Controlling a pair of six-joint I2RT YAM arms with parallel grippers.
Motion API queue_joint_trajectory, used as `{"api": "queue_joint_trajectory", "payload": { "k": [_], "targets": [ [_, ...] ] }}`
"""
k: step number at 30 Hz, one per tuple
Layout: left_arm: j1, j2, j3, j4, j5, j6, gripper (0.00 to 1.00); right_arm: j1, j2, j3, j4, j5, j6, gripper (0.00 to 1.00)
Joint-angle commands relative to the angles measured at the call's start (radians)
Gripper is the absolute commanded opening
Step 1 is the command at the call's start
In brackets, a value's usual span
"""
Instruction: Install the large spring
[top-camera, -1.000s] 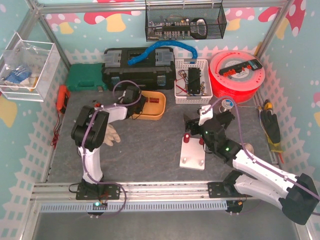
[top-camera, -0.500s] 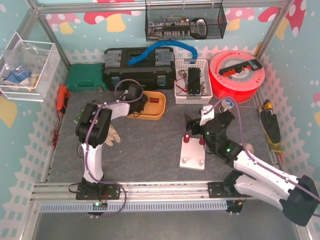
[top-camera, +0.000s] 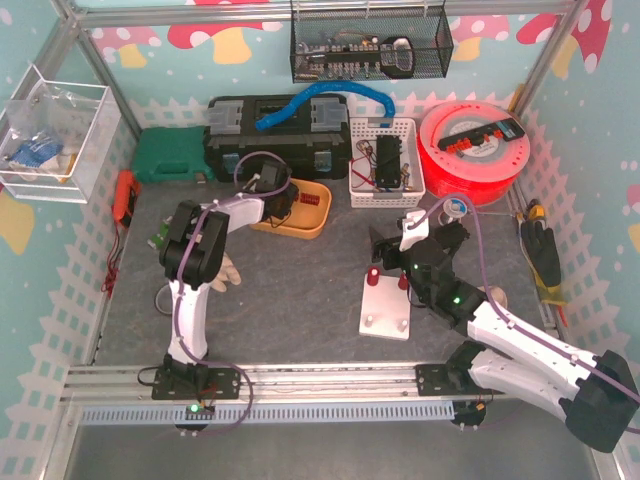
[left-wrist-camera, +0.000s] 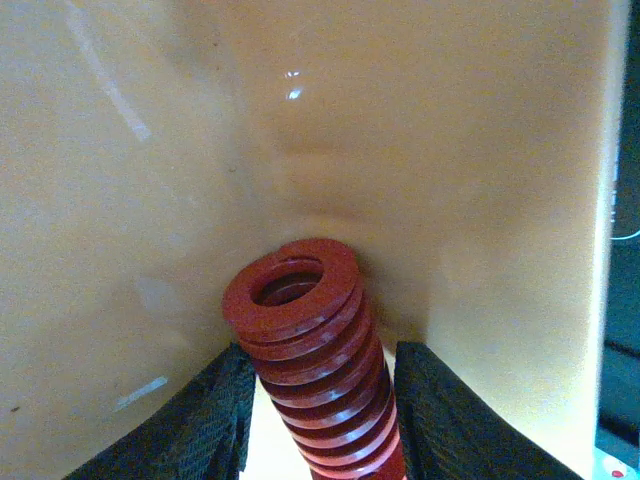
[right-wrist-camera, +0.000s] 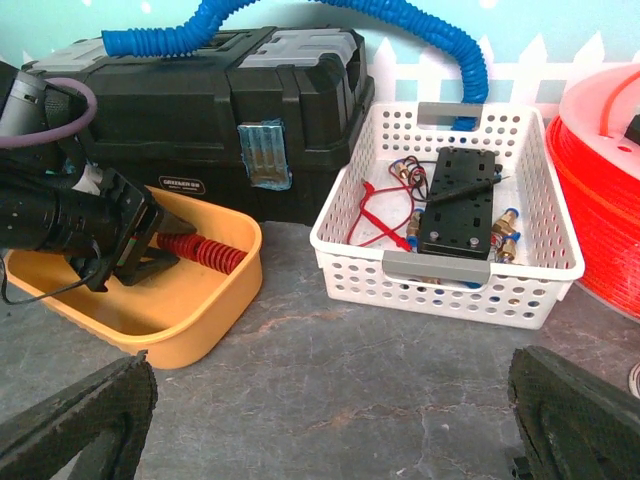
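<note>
Step in hand, as we read it: pick the large spring (left-wrist-camera: 310, 340) out of the orange tray (left-wrist-camera: 460, 150). We have the left gripper (left-wrist-camera: 322, 362) down inside the tray with the spring between its fingers. The pads (left-wrist-camera: 200, 430) sit on either side of the coils, and the opening is narrow, about spring-width. From the wrist view we can't tell if they are pressing on the coils or just short of contact. We treat the grasp as unconfirmed.

Where the spring is: low in the tray, axis running along the fingers, free end pointing toward the wrist camera and close to the tray wall. A good part of its length sticks out past the fingertips. The right wrist view agrees: large spring (right-wrist-camera: 205, 255) poking out of the left gripper (right-wrist-camera: 135, 245) across the orange tray (right-wrist-camera: 215, 320).

How we'd do it well:
- Close squarely on the coil body, not the end ring.
- Grip further along the spring if there's room. A hold on the tail end alone risks it pivoting or popping out.
- Squeeze gently, because round coils can roll between the pads.
- Lift straight up past the tray rim before travelling.

We see the right gripper (right-wrist-camera: 330, 430) spread wide, holding nothing. It is beside the white fixture plate (top-camera: 388, 308), well apart from the tray. We expect the spring to go there, presumably over one of its posts (top-camera: 402, 323).
</note>
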Motion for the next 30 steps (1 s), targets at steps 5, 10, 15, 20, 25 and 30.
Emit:
{"api": "queue_joint_trajectory", "payload": {
  "k": [5,10,15,20,25,30],
  "targets": [
    [0.009,0.059,0.042,-0.153,-0.037,0.007,0.43,0.004,0.001,-0.01,0.025,0.016,-0.011,0.95],
    [0.009,0.029,0.062,-0.226,-0.048,-0.008,0.41,0.004,-0.004,-0.012,0.025,0.022,-0.014,0.95],
    [0.006,0.026,0.11,-0.226,-0.018,0.045,0.5,0.004,0.0,-0.01,0.026,0.013,-0.013,0.95],
    [0.003,0.073,0.15,-0.226,0.023,0.053,0.53,0.004,-0.002,-0.01,0.025,0.02,-0.016,0.95],
    [0.006,0.127,0.153,-0.23,0.06,0.042,0.51,0.004,-0.009,-0.013,0.026,0.025,-0.017,0.95],
    [0.01,0.134,0.141,-0.246,0.047,0.038,0.46,0.004,-0.008,-0.012,0.026,0.022,-0.017,0.95]
  ]
}}
